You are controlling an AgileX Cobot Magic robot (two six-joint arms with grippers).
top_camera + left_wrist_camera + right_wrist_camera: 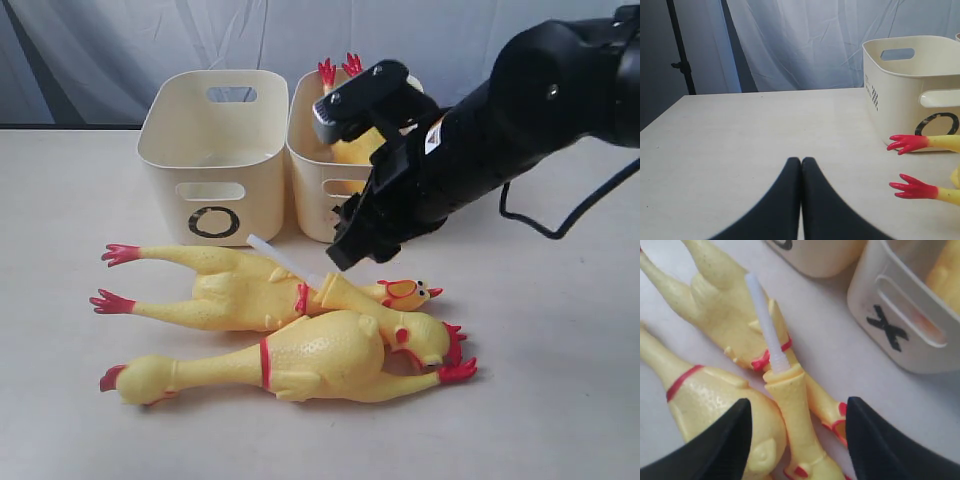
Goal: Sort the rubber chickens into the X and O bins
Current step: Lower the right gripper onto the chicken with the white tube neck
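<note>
Only the right wrist view shows the black X (887, 327) on the right-hand cream plastic tub, the X bin (312, 195); in the exterior view the arm hides that mark. The black O (214, 222) marks the matching tub just to its left, the O bin (170, 205).

There are two bins and four yellow bumpy rubber toys. One chicken (345, 152) stands in the X bin, its red feet above the rim. Three lie near the bins on the pale table (80, 400). They are a far long chicken (240, 295), a near long chicken (320, 360) touching it, and a slim chicken piece (365, 292) with a white rod at one end, lying across the far one.

The right gripper (345, 250) hangs over the slim piece with its fingers partly open, grasping nothing. Only the left wrist view shows the left gripper (801, 162). It is clenched with nothing in it, well left of the far chicken's two red feet (907, 142).
</note>
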